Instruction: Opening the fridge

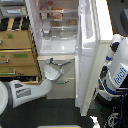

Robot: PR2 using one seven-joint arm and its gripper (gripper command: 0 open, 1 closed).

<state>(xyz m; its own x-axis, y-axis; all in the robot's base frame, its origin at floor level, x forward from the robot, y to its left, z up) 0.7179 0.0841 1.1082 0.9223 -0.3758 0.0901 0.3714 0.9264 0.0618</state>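
The off-white fridge (59, 49) stands in the middle of the exterior view. Its large door (89, 45) is swung wide open toward the exterior view's right, showing lit shelves (57, 22) with food items. Below the open compartment are the lower drawers (66, 76) with a curved silver handle (64, 64). My gripper (51, 65) comes in from the lower left on a grey-white arm (27, 92). It sits at the left end of the upper drawer's handle. The blur hides how its fingers stand.
A tan wooden drawer cabinet (17, 50) stands directly left of the fridge, close to my arm. A white and blue robot part (117, 72) is at the exterior view's right, beside the open door. Dark floor (60, 112) lies in front.
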